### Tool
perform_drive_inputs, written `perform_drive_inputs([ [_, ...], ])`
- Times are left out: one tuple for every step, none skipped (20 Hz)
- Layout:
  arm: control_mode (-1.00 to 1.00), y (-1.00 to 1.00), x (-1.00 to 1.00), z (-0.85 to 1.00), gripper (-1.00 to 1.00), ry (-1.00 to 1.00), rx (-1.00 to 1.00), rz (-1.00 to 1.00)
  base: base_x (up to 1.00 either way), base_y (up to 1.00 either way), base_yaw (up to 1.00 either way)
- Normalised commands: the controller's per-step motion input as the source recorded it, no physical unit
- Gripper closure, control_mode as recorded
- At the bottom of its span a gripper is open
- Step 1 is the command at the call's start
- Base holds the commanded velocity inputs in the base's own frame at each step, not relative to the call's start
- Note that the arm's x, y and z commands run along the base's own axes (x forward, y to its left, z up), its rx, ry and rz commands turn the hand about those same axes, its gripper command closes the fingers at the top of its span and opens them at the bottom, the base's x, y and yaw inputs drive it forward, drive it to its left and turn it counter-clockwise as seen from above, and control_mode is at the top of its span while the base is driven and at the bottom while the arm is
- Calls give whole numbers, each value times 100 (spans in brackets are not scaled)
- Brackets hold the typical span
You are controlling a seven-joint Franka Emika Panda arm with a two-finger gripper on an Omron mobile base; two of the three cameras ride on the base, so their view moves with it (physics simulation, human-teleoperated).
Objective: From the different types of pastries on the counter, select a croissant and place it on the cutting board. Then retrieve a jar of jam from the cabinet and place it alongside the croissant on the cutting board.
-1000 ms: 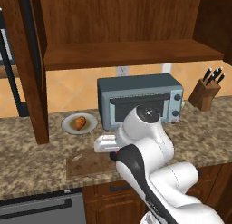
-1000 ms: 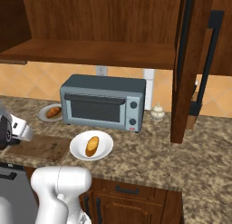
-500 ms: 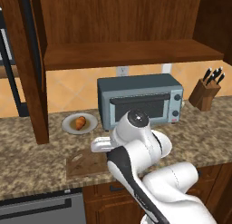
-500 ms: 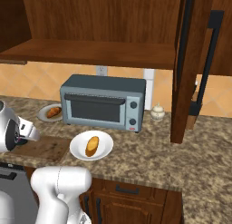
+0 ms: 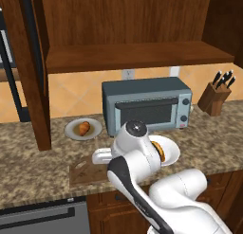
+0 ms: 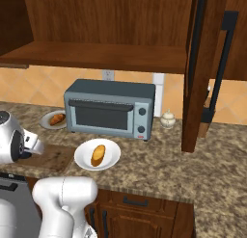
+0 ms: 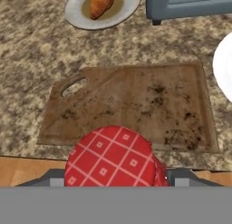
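My gripper [image 7: 113,180] is shut on the jar of jam [image 7: 111,156], whose red checked lid sits low in the hand view. The jar hangs over the near edge of the cutting board [image 7: 136,103], a brown stained board with its handle slot to the left and nothing lying on it. The croissant [image 7: 100,2] lies on a grey plate [image 7: 74,12] beyond the board. From the base cameras the croissant [image 5: 84,128] lies left of the toaster oven, and the board [image 5: 85,172] is below my hand. The longer golden pastry [image 6: 98,154] rests on a white plate [image 6: 83,157].
A grey toaster oven [image 5: 147,109] stands behind the board under the cabinet shelf [image 5: 133,55]. A knife block [image 5: 214,98] is at the back right. A small lidded pot [image 6: 167,119] sits right of the oven. A cabinet door post [image 5: 35,86] rises at the left.
The arm's elbow has drifted a little left and down, and the hand has sunk slightly toward the board. Nothing on the counter moved.
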Motion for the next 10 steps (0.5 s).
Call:
perform_drive_inputs([
  [-100, 0, 0, -17, 100, 5, 5, 0, 0, 0, 0],
  [-100, 6, 12, -23, 100, 0, 3, 0, 0, 0, 0],
  [-100, 5, 45, -24, 100, 0, 0, 0, 0, 0, 0],
  [-100, 4, 75, -15, 100, 0, 0, 0, 0, 0, 0],
  [-100, 4, 90, -2, 100, 0, 0, -1, 0, 0, 0],
  [-100, 16, 86, 0, 100, 0, 0, -3, 0, 0, 0],
  [-100, 48, 39, -26, 100, 0, 0, -7, 0, 0, 0],
  [-100, 45, 23, -18, 100, 0, 0, -5, 0, 0, 0],
  [-100, 26, 0, -3, 100, 1, 2, 0, 0, 0, 0],
  [-100, 51, 0, -19, 100, 0, 1, 0, 0, 0, 0],
])
